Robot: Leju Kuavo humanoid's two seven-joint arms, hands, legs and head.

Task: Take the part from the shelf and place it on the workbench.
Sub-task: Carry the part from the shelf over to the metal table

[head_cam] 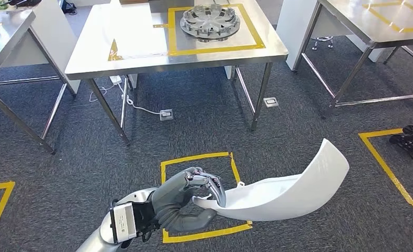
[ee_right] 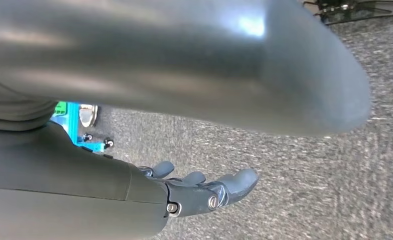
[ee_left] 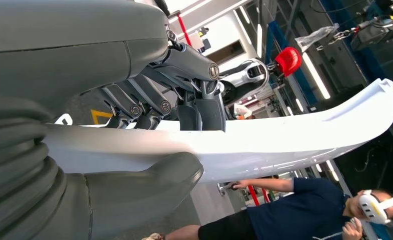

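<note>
One left hand [head_cam: 194,197] at lower centre pinches the white part [head_cam: 288,189] between thumb and fingers, over the carpet. Right hand's [ee_right: 204,192] fingers lie spread, holding nothing.

The curved white part [head_cam: 286,191] is showing glossy smooth plastic; the workbench [head_cam: 141,52] is presenting brushed steel above rough grey carpet [head_cam: 299,131].

Head view: high, looking forward and down over carpet to a steel workbench [head_cam: 176,50]. Left wrist view: close behind the left hand [ee_left: 134,100], sharing the curved white part [head_cam: 293,191] with the head view. Right wrist view: close, facing the carpet.
</note>
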